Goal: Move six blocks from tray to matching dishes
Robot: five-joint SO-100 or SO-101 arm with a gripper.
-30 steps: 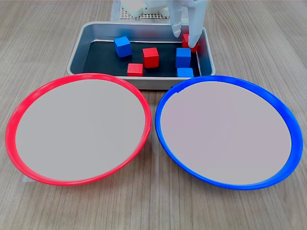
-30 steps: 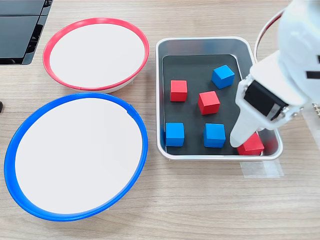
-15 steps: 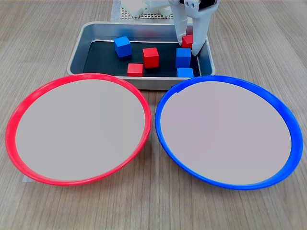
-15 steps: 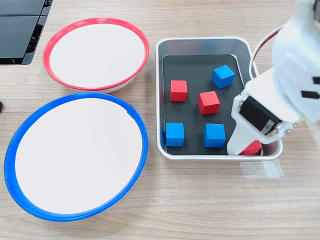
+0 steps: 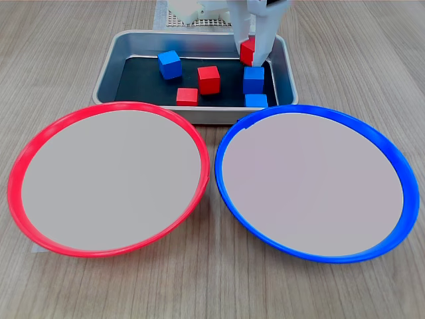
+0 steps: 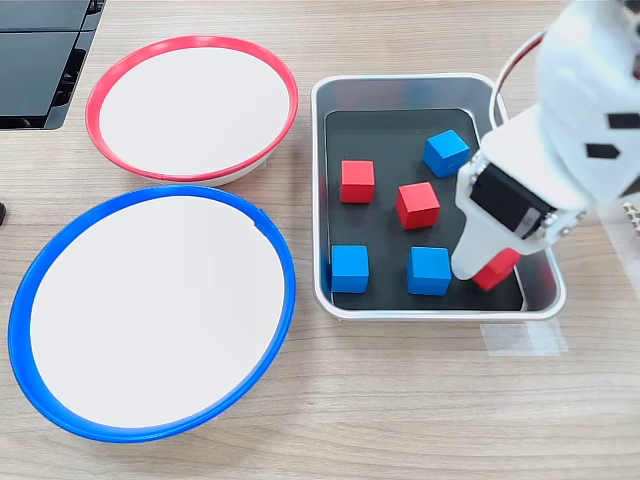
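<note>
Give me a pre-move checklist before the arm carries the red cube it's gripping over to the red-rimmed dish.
1. Grip: white gripper shut on the small red cube - ok.
2. Lift: cube looks raised off the black floor of the silver metal tray; clearance over the tray wall - cannot tell.
3. Target: large round red-rimmed dish has nothing in it - ok.
4. Other dish: round blue-rimmed dish also holds nothing - ok.
5. Remaining cubes: two red, three blue on the tray floor, one blue right up against a fingertip - watch it.
6. How squarely the cube sits between the fingers - cannot tell.
</note>
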